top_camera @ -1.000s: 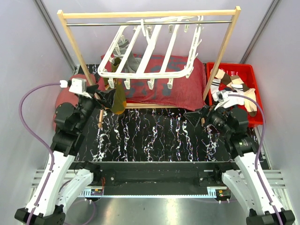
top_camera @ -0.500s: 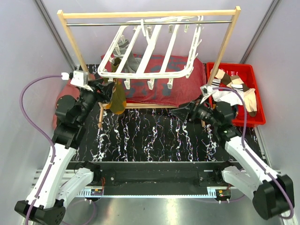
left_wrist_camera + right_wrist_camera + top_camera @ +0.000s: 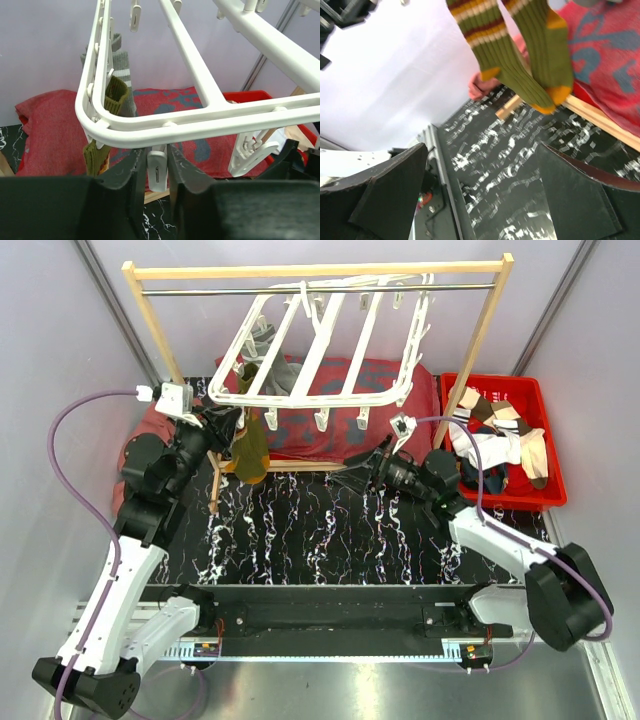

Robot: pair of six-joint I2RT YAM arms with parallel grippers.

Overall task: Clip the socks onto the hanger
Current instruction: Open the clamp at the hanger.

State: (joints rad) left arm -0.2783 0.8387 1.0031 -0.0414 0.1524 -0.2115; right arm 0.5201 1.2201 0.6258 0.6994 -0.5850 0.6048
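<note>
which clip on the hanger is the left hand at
The front-edge clip beside the olive sock; it alone sits between the fingers of the left hand.

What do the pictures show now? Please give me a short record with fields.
left end effector: fingers on either side of a clip on the hanger; contact unclear
right end effector: open, empty, facing the olive socks
olive socks: hanging from the hanger
grey sock: hanging too
red bin: loose socks inside

You face black white-veined surface [image 3: 320, 530]: red cloth [image 3: 390, 440] along far edge, wooden rail frame [image 3: 320, 270] standing there, red bin [image 3: 500, 377] far right.
</note>
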